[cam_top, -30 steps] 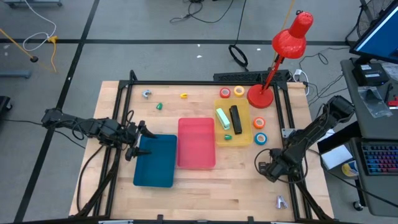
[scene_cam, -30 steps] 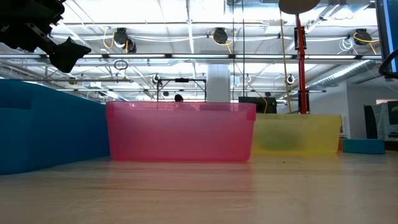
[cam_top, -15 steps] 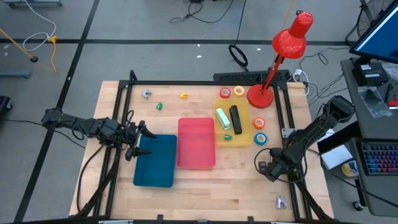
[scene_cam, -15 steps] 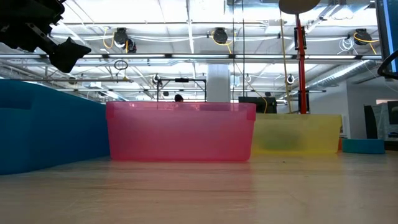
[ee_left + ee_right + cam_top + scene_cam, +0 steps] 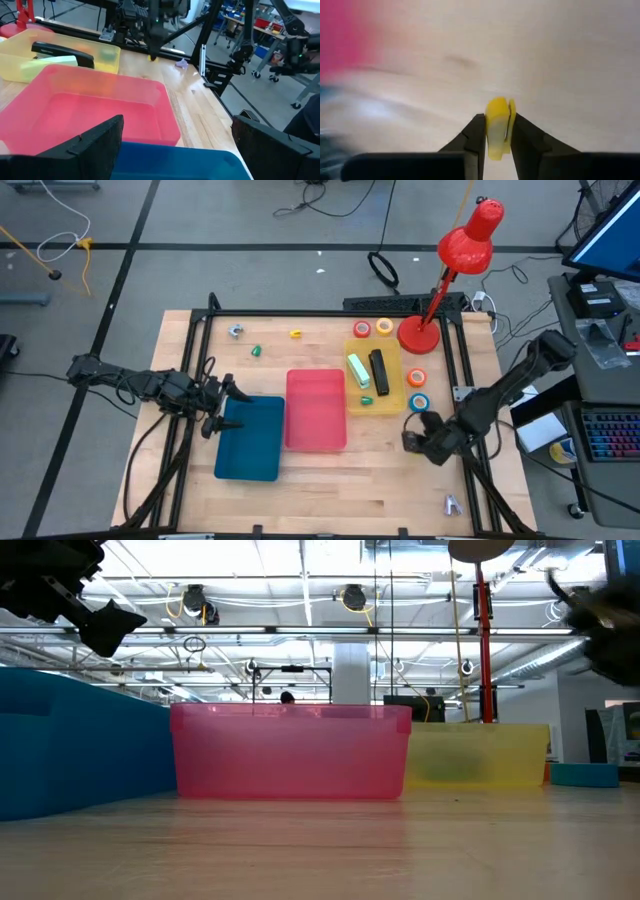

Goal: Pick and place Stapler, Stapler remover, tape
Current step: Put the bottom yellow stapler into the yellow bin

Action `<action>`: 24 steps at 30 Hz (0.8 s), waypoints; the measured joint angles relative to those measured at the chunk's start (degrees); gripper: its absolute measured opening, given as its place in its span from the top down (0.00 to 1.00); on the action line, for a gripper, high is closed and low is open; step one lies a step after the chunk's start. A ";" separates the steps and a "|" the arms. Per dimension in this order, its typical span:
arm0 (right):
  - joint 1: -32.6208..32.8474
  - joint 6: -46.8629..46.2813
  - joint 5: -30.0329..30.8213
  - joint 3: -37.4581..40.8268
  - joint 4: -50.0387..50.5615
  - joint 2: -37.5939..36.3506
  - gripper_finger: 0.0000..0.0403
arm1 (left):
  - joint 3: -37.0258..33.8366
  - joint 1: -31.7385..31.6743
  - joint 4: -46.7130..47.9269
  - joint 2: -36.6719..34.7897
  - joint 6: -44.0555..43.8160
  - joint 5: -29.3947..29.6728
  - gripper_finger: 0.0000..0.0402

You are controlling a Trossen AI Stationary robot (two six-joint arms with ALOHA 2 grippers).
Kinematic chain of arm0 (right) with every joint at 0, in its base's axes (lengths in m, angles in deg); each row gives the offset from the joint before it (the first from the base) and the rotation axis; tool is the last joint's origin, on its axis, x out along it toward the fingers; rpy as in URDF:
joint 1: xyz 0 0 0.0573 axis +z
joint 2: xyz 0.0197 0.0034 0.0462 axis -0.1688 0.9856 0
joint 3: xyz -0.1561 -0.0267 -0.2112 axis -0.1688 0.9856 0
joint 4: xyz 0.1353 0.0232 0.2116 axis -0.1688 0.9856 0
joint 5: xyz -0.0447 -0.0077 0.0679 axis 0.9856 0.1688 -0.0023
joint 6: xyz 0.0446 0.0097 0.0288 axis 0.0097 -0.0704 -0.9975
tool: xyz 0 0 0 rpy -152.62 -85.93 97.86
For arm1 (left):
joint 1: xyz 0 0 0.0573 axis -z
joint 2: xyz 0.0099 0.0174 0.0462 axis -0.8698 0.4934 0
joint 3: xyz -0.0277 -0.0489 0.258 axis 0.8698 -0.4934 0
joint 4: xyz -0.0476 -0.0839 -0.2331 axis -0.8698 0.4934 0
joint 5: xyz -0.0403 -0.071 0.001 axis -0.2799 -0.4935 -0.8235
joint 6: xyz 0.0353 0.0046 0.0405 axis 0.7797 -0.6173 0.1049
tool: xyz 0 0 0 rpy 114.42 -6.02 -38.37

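My right gripper (image 5: 410, 442) hovers over bare wood right of the pink tray (image 5: 316, 410), shut on a small yellow thing (image 5: 498, 127) seen edge-on; what it is I cannot tell. A black stapler (image 5: 378, 370) and a pale green item (image 5: 358, 369) lie in the yellow tray (image 5: 392, 406). Orange (image 5: 417, 378) and blue (image 5: 420, 402) tape rolls sit at that tray's right; two more rolls (image 5: 384, 328) lie near the lamp base. My left gripper (image 5: 215, 408) is open above the blue tray's (image 5: 250, 442) left edge. My right gripper pinches the thin yellow thing (image 5: 498, 120) between its two fingers (image 5: 476, 131), one pad on each flat side. The thing stands on edge in the gap, its upper end just past the fingertips. The blurred table top shows beyond it.
A red desk lamp (image 5: 455, 265) stands at the far right corner. Small grey (image 5: 235, 331), green (image 5: 256, 351) and yellow (image 5: 296, 334) bits lie near the far edge. A purple piece (image 5: 452, 503) lies near the near right corner. Bare wood stretches along the near edge.
My right gripper has moved toward the table's left and slightly toward the far edge, carrying the yellow thing; the arm now shows blurred at the upper right of the low view. My left arm has kept still.
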 joint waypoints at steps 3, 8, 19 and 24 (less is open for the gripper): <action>-3.58 7.38 11.42 -0.04 -5.29 -4.31 0.86 | 0.00 0.00 0.01 0.00 -0.12 0.00 0.09; -13.03 24.90 19.56 -0.06 -11.93 -10.12 0.86 | 0.00 0.00 -0.63 0.07 -0.17 0.00 0.09; -37.41 63.89 1.58 -0.15 -20.69 -7.50 0.86 | 0.00 0.00 -1.05 0.09 -0.72 -0.02 0.09; -44.16 72.36 -8.06 -0.15 -19.21 -2.07 0.86 | 0.00 0.00 -1.03 0.11 -1.84 0.01 0.09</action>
